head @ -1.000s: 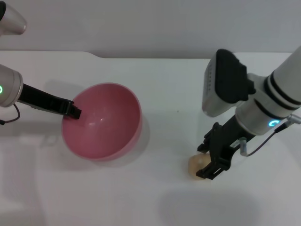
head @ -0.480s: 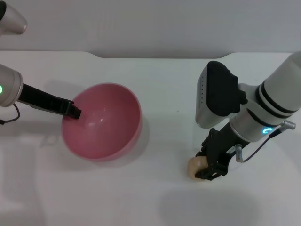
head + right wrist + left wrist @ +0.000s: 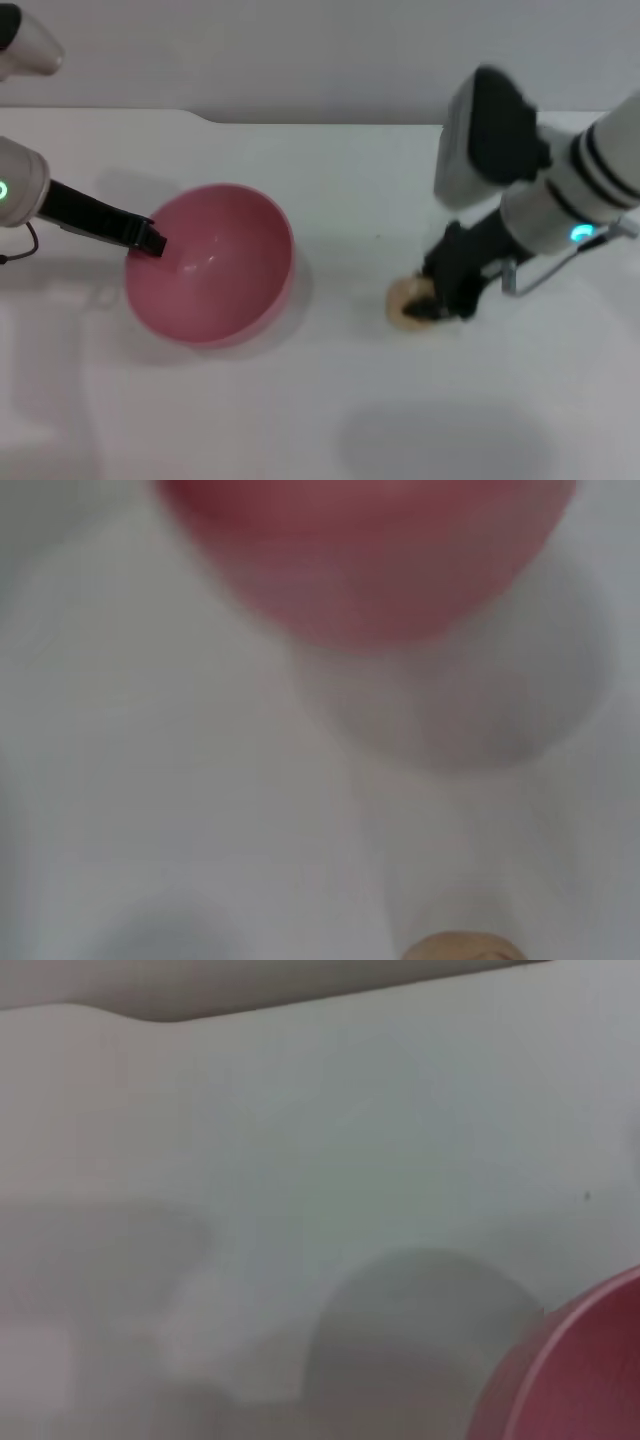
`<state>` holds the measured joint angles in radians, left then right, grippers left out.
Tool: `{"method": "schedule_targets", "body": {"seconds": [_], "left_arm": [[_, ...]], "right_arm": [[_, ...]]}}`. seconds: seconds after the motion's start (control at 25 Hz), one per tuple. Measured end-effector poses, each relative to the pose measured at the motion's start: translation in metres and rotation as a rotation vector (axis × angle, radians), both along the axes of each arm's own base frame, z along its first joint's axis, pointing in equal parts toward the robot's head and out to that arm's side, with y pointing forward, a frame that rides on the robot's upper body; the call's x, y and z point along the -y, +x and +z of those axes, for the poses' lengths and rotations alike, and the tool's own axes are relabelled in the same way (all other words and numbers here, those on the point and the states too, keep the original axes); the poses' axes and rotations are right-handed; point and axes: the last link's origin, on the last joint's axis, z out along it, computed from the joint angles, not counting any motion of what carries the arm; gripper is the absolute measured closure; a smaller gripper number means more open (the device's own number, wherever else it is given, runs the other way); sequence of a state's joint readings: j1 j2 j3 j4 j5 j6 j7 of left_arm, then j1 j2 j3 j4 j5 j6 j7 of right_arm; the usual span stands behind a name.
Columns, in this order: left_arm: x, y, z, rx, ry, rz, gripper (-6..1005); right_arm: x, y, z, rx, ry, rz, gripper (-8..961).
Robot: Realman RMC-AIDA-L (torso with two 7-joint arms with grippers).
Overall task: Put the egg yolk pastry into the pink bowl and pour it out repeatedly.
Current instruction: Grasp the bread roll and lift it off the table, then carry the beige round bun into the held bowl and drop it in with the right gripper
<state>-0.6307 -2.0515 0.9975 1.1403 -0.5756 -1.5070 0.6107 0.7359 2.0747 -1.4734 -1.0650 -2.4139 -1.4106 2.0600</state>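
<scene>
The pink bowl (image 3: pixel 208 262) sits left of centre on the white table, empty. My left gripper (image 3: pixel 150 238) is shut on its left rim. The bowl's edge shows in the left wrist view (image 3: pixel 590 1380), and the bowl shows blurred in the right wrist view (image 3: pixel 370 550). The egg yolk pastry (image 3: pixel 402 297), a small beige lump, is to the right of the bowl, apart from it. My right gripper (image 3: pixel 426 303) is closing on it. The pastry's top also shows in the right wrist view (image 3: pixel 460 948).
The white table (image 3: pixel 320 180) ends at a back edge against a grey wall. A bare strip of table lies between the bowl and the pastry. A soft shadow lies on the table near the front, right of centre.
My right gripper is closing on the pastry and has moved it away from the front edge and slightly left. The bowl has shifted a little to the left in my left gripper.
</scene>
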Motion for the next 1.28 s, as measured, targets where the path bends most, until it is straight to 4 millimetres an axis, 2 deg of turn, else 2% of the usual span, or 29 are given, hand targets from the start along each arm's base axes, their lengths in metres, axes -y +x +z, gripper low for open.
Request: {"method": "schedule_targets", "body": {"seconds": [0.16,0.28,0.48,0.64,0.8,0.84,0.92,1.12,1.28], "left_arm": [[-0.001,0.009,-0.011,-0.052,-0.052,-0.035,991],[-0.002,0.023,-0.023,-0.092,-0.103,-0.077,990],[-0.004,0.043,-0.038,-0.134,-0.148,-0.132,990],[-0.005,0.054,-0.047,-0.153,-0.167,-0.16,990],[-0.007,0.059,-0.048,-0.156,-0.168,-0.173,990],[-0.007,0.059,-0.048,-0.156,-0.168,-0.173,990],[-0.009,0.06,-0.049,-0.154,-0.155,-0.181,989],[-0.012,0.06,-0.047,-0.149,-0.129,-0.184,989],[-0.015,0.055,-0.046,-0.145,-0.089,-0.182,989]], "right_arm": [[-0.009,-0.04,0.018,-0.138,0.07,0.084,648],[-0.008,-0.075,0.024,-0.207,0.073,0.207,662],[0.01,-0.109,0.008,-0.233,-0.026,0.387,694],[0.018,-0.111,-0.012,-0.199,-0.079,0.39,722],[0.02,-0.106,-0.022,-0.184,-0.08,0.369,736],[0.02,-0.106,-0.024,-0.185,-0.076,0.361,697],[0.021,-0.105,-0.025,-0.187,-0.07,0.343,619],[0.022,-0.106,-0.024,-0.189,-0.062,0.323,515],[0.012,-0.106,-0.009,-0.228,0.036,0.28,515]]}}
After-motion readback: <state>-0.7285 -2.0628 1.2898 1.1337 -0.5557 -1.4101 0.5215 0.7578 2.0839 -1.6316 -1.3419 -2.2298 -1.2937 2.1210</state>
